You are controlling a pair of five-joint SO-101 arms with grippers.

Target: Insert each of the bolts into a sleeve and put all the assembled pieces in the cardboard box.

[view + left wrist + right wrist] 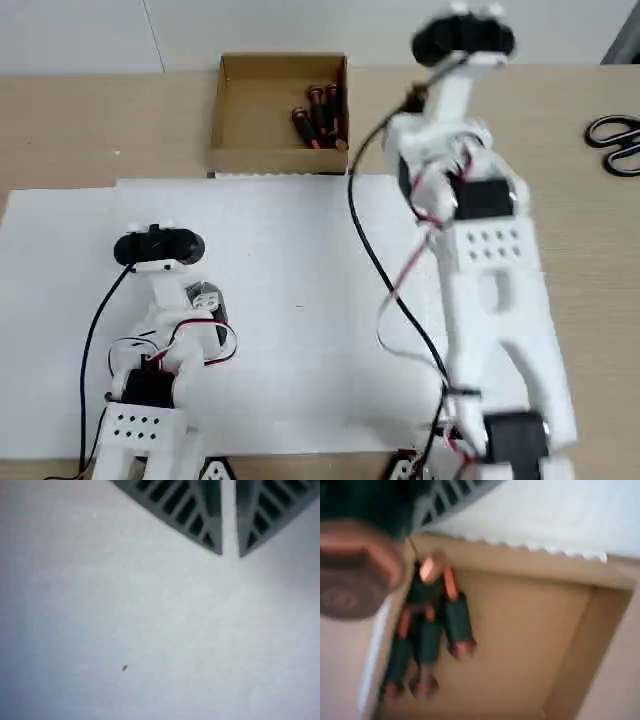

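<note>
The cardboard box stands at the back of the table, with several assembled bolt-and-sleeve pieces lying against its right wall. The right wrist view looks down on those pieces in the box. My right gripper hangs at the box's right edge, shut on another piece whose copper bolt head looms close and blurred. My left arm is folded at the front left. Its gripper hovers just over the white foam sheet, the fingers together with nothing between them.
The white foam sheet covers the middle of the table in front of the box. Black scissors lie at the far right edge. Cables hang from both arms.
</note>
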